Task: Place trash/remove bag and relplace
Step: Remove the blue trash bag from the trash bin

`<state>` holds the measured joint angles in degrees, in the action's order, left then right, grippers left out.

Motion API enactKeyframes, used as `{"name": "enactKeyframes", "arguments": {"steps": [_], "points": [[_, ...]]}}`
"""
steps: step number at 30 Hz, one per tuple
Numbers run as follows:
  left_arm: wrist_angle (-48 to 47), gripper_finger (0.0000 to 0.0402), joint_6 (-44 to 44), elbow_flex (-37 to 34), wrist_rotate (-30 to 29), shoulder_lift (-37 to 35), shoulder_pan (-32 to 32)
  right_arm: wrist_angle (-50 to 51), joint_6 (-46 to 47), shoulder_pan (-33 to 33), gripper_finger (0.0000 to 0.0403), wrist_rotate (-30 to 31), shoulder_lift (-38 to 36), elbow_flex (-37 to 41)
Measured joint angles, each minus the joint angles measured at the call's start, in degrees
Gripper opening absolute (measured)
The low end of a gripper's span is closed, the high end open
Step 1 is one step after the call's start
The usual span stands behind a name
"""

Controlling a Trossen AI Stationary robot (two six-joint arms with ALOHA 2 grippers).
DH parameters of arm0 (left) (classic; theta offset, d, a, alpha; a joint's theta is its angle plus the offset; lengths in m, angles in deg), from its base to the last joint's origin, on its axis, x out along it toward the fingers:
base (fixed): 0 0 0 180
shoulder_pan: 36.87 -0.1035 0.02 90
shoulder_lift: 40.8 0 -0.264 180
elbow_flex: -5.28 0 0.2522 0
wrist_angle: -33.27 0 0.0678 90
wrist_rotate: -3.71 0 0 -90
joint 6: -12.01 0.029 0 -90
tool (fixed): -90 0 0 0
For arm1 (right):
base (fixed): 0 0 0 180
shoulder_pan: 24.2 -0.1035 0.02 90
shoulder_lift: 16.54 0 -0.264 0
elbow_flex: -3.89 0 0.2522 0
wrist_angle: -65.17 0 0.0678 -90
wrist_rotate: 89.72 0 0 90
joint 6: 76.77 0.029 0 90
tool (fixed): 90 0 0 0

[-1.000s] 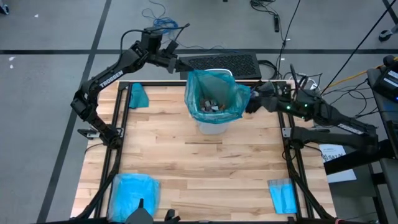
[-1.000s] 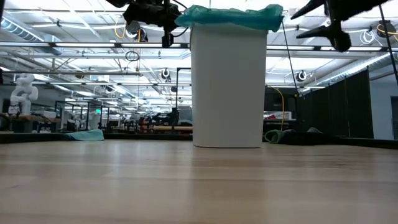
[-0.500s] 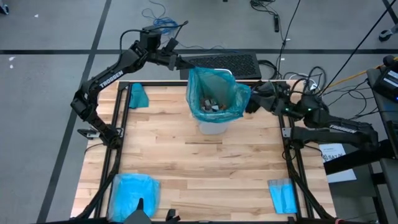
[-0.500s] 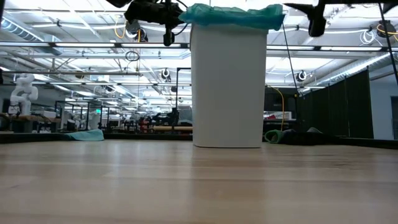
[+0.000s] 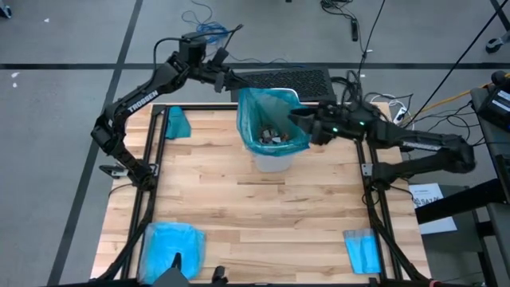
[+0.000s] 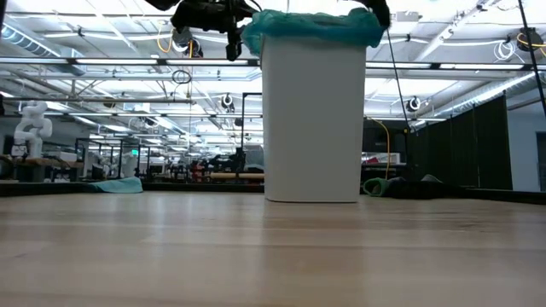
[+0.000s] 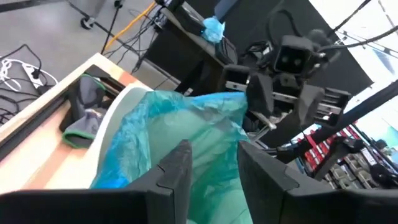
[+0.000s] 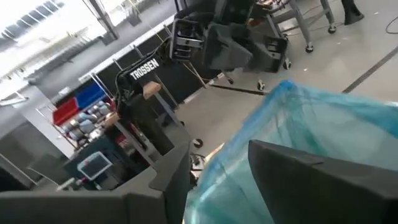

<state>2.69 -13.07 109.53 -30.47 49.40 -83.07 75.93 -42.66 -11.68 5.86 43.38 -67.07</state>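
A white bin (image 5: pixel 271 162) stands upright at the table's far middle, lined with the teal bag (image 5: pixel 255 108), whose rim is folded over the bin's top edge (image 6: pixel 314 26). Trash (image 5: pixel 269 135) lies inside. My left gripper (image 5: pixel 233 82) is at the rim's far left corner, open, with bag plastic (image 7: pixel 186 118) showing in the gap of its fingers (image 7: pixel 214 149). My right gripper (image 5: pixel 296 118) reaches level from the table's right over the bin's right rim, open, and the bag's edge (image 8: pixel 292 118) lies between and beyond its fingers (image 8: pixel 217 149). My left gripper has its fingers on either side of the bag's rim at the far left corner (image 7: pixel 208 124); I cannot tell whether they touch it. My right gripper straddles the bag's right rim (image 8: pixel 249 137), coming level from the table's right; I cannot tell whether it touches the plastic.
A small teal folded piece (image 5: pixel 177 123) lies at the far left. A pale blue bag (image 5: pixel 171 243) lies at the near left and a flat blue sheet (image 5: pixel 362 251) at the near right. A keyboard (image 5: pixel 287 80) sits behind the bin. Bare wood lies in front of the bin.
My right gripper has moved toward the table's left, from beside the bin onto its right rim. The bag's flared right edge has drawn in toward the bin. My left gripper has stayed at the far left corner.
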Motion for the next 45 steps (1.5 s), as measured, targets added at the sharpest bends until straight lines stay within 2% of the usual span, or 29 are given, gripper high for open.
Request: {"name": "enactKeyframes", "arguments": {"steps": [3, 5, 8, 10, 15, 20, 26, 32, 35, 39, 42, 45], "points": [[-2.9, 0.0125, 0.6, 0.0, 2.2, -0.5, -0.1, 6.3, -0.8, 0.8, 0.014, 1.0, 3.6, -5.3], [-8.9, 0.0119, 4.7, 0.0, 1.9, -2.2, -0.7, 10.5, -1.1, 1.9, 0.0132, 2.7, 4.1, -7.2], [-18.1, 0.0108, 12.8, 0.0, -3.3, -5.6, -1.4, 14.2, -2.3, 4.5, 0.0127, 4.9, -0.1, -7.4], [-20.5, 0.0104, 14.8, 0.0, -5.6, -7.2, -1.6, 15.6, -1.6, 6.9, 0.0126, 5.1, -4.6, -5.6], [-20.3, 0.0102, 15.0, 0.0, -5.8, -10.9, -1.3, 16.3, 4.1, 11.5, 0.013, 5.2, -15.0, 1.2], [-25.2, 0.0102, 14.5, -3.3, -10.2, -11.3, 0.0, 18.8, 9.6, 12.7, 0.0131, 4.0, -18.2, 7.5], [-27.1, 0.0102, 8.6, -8.0, -12.0, -11.5, 3.4, 8.0, 13.2, 12.7, 0.0132, -4.6, -17.4, 14.6], [-28.2, 0.0102, 6.4, -9.5, -12.7, -11.4, 5.2, 7.3, 15.8, 10.8, 0.0132, -10.1, -20.0, 16.9], [-26.2, 0.0102, 6.4, -9.5, -14.1, -11.4, 5.1, 8.4, 16.4, 9.0, 0.0132, -9.9, -23.9, 19.5], [-24.9, 0.0102, 6.4, -9.5, -15.4, -11.4, 5.2, 6.9, 21.0, 7.2, 0.0132, -4.5, -31.1, 25.7], [-24.0, 0.0102, 6.4, -9.5, -15.5, -11.4, 5.1, -0.4, 25.0, 5.4, 0.0132, -3.8, -34.5, 30.9], [-22.4, 0.0102, 6.4, -9.5, -15.6, -11.4, 5.1, -8.2, 26.7, 3.1, 0.0133, -2.7, -34.8, 35.0]]}}
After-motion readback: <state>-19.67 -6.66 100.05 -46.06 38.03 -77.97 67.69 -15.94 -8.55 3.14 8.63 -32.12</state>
